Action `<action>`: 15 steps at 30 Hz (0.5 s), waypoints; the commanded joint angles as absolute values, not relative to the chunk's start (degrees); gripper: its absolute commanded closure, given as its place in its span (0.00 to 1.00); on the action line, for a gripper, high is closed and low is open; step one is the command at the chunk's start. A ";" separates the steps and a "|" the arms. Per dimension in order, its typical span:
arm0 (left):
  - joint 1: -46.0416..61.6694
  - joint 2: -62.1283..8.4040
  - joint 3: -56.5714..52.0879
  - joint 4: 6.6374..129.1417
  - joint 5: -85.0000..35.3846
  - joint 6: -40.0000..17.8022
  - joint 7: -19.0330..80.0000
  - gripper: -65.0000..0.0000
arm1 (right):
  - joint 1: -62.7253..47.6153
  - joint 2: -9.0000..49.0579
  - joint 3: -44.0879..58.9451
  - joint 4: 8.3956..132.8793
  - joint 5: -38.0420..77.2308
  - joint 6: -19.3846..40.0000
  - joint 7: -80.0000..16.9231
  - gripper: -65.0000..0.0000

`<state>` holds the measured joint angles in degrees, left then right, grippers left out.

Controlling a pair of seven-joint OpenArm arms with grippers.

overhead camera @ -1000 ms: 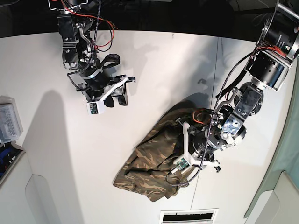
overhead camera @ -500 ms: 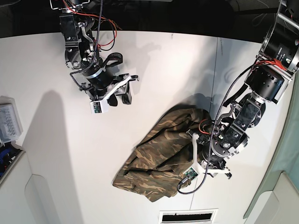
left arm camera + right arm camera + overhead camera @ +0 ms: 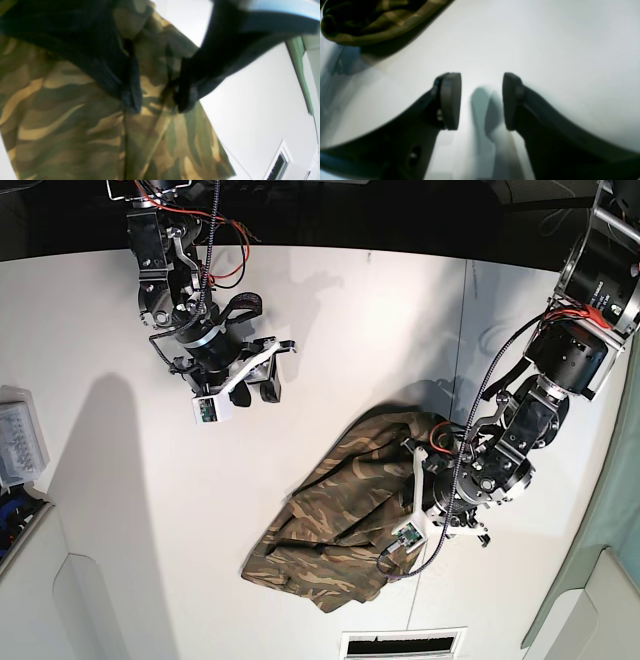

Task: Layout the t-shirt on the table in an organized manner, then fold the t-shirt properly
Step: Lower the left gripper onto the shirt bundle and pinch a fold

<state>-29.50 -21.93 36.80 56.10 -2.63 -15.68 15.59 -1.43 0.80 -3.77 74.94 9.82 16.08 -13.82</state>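
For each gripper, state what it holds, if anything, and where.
The left gripper is closing over the t-shirt, holding nothing yet. The right gripper is open, holding nothing.

1 t-shirt (image 3: 330,520), 1 table (image 3: 330,340), 2 arms.

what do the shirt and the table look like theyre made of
Shirt: soft woven or knit cloth, matte camouflage print; it bunches and creases in loose folds. Table: hard, smooth white board, likely laminate or painted; it shows soft shadows and a faint sheen, with a thin dark seam. Exact material cannot be told.
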 commanded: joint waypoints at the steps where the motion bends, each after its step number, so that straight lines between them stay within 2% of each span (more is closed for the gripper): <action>1: -31.27 -22.37 36.42 55.90 -2.76 -14.85 14.68 0.76 | -0.84 0.62 -3.77 75.79 10.31 16.49 -12.71 0.59; 4: -31.29 -22.44 36.40 54.63 -2.74 -13.72 15.05 1.00 | -0.80 0.60 -3.77 75.79 10.31 16.51 -12.69 0.59; 11: -32.47 -24.56 36.40 58.67 -8.67 -14.06 22.04 1.00 | -0.84 0.62 -3.77 75.79 10.28 16.49 -12.67 0.59; 15: -31.27 -28.69 36.40 66.81 -13.39 -21.98 23.75 1.00 | -0.84 0.62 -3.77 75.79 10.31 16.49 -12.67 0.59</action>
<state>-29.82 -28.25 36.80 66.11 -13.50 -22.41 24.51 -1.45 0.80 -3.77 74.94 9.74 16.05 -14.04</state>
